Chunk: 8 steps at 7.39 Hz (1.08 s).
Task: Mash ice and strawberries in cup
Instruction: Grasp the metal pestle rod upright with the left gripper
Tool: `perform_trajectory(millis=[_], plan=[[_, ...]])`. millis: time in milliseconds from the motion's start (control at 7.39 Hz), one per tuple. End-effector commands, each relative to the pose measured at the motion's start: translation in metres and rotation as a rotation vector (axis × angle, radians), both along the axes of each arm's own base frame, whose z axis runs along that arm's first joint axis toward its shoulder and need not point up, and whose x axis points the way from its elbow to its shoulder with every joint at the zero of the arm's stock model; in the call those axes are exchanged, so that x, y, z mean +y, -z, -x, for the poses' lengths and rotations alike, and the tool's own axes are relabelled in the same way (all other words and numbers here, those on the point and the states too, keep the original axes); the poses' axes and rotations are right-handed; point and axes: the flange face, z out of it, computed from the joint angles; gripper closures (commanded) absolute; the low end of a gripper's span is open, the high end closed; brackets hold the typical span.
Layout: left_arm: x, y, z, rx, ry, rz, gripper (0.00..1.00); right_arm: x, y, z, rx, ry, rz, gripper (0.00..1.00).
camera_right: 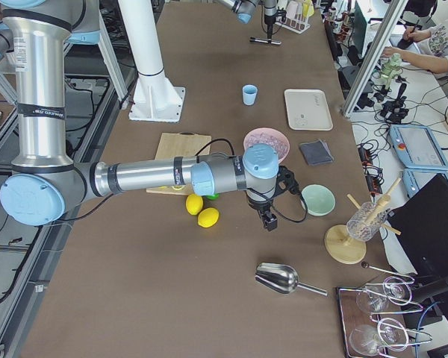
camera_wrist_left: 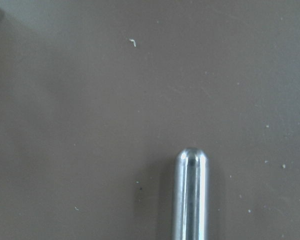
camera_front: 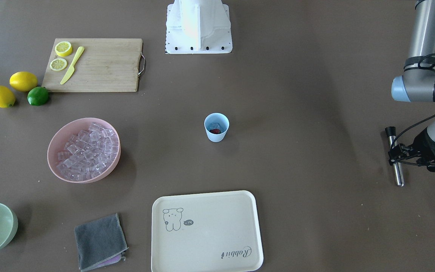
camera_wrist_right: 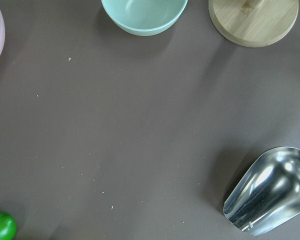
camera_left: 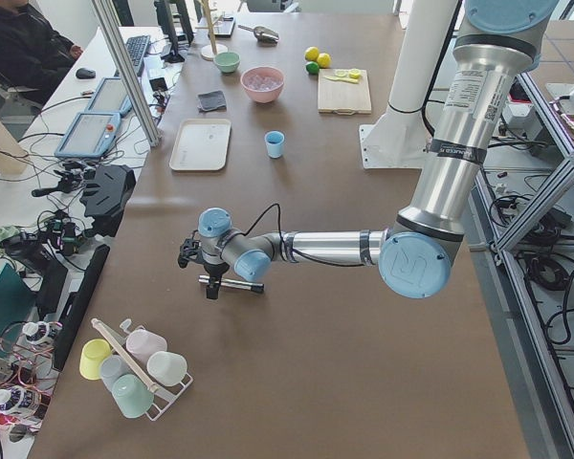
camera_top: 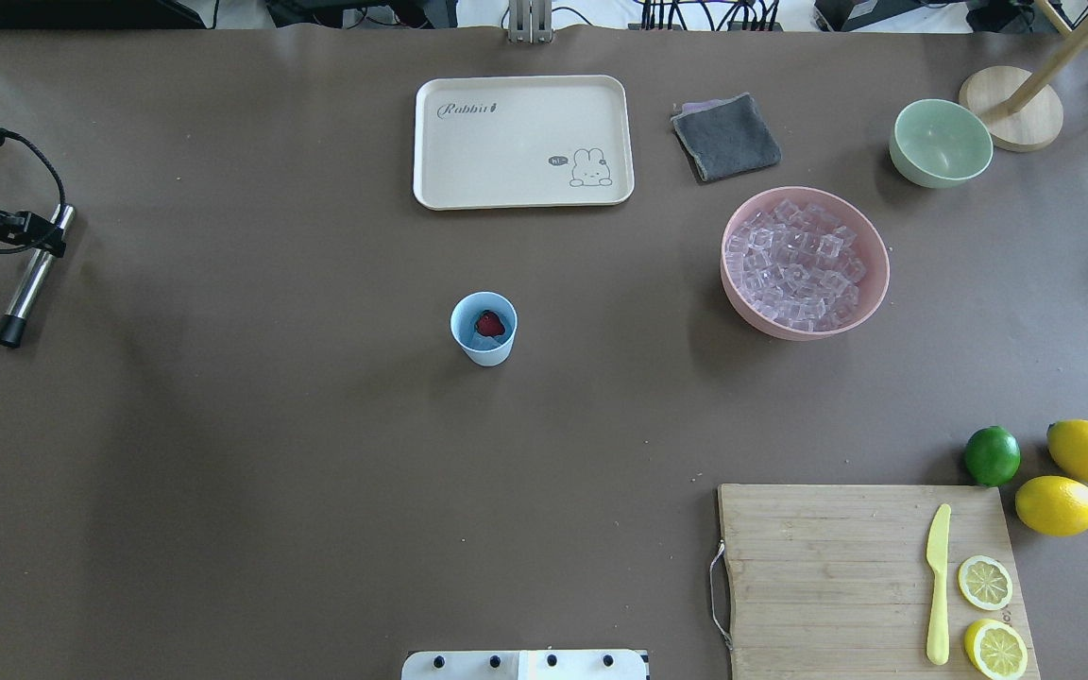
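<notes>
The light blue cup [camera_top: 484, 342] stands mid-table, with a red strawberry [camera_top: 489, 324] and a little clear ice [camera_front: 214, 125] inside. More ice cubes [camera_top: 794, 269] fill the pink bowl [camera_top: 742, 302]. My left gripper [camera_top: 39, 241] is far to the cup's left, low over the table, open over a shiny metal muddler rod [camera_top: 29, 283]. The rod's rounded end shows in the left wrist view [camera_wrist_left: 191, 195]. My right gripper [camera_right: 269, 220] shows only in the exterior right view, near the green bowl; it is open.
A cream tray [camera_top: 522, 142], a grey cloth [camera_top: 725, 137] and a pale green bowl [camera_top: 941, 142] lie along the far side. A cutting board [camera_top: 827, 576] carries lemon halves and a yellow knife; lemons [camera_top: 1057, 505] and a lime [camera_top: 992, 455] lie beside it. A metal scoop [camera_wrist_right: 270, 192] lies near the right gripper.
</notes>
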Motion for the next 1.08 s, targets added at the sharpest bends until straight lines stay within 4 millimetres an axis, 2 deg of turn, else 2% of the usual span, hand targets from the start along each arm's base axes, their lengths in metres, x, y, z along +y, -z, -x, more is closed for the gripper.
perform_trajectory(millis=[0, 271, 406, 676, 812, 947], plan=[[0.006, 0.003, -0.018, 0.009, -0.030, -0.016, 0.45, 0.000, 0.005, 0.001, -0.027, -0.001, -0.003, 0.01], [0.006, 0.007, -0.017, 0.008, -0.034, -0.041, 0.82, 0.002, 0.001, 0.002, -0.030, 0.000, 0.008, 0.01], [0.011, 0.002, -0.014, 0.010, -0.035, -0.055, 1.00, 0.001, 0.003, 0.002, -0.032, 0.001, 0.005, 0.01], [0.005, 0.025, -0.007, 0.045, -0.010, -0.109, 1.00, 0.001, 0.001, 0.002, -0.031, 0.002, 0.007, 0.01], [-0.014, 0.053, -0.003, 0.060, 0.012, -0.145, 1.00, 0.001, 0.001, 0.002, -0.031, 0.001, 0.008, 0.01], [-0.041, 0.096, -0.009, 0.061, 0.086, -0.195, 1.00, 0.002, 0.004, 0.002, -0.032, -0.001, 0.006, 0.01]])
